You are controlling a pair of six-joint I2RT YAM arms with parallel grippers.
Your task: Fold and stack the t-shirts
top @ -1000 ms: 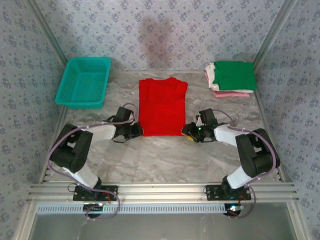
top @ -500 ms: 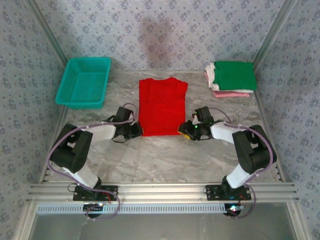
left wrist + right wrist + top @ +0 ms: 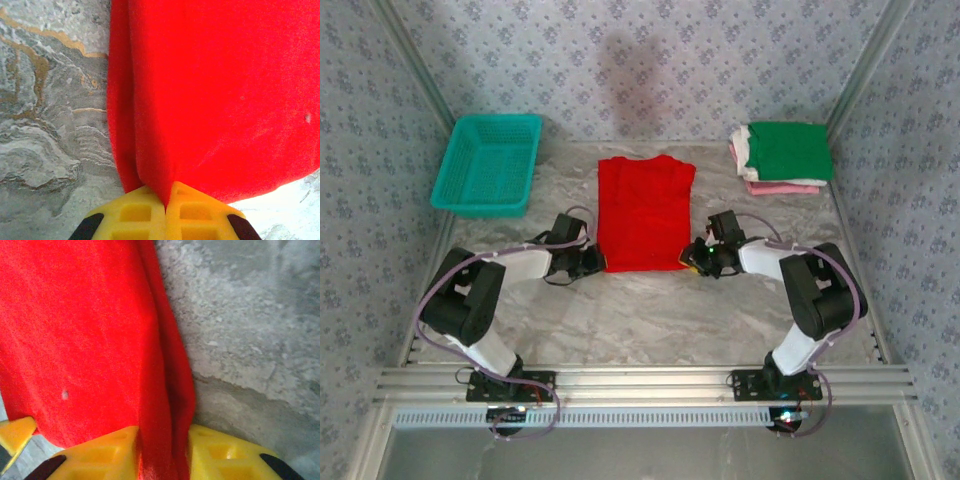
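Observation:
The bright red t-shirt lies as a folded rectangle in the middle of the table. My left gripper sits at its near left corner, and its yellow fingers are shut on a pinch of the red cloth. At the near right corner my right gripper is closing its yellow fingers around a thick bunch of red cloth. A folded green t-shirt tops a stack at the back right, over a white one and a pink one.
A teal mesh basket stands at the back left. Bare marble tabletop stretches between the red shirt and the arm bases. Patterned walls close in the back and both sides.
My right gripper has slid left to the shirt's near right corner and is closing its fingers on the cloth edge. The left gripper has stayed put, holding its corner.

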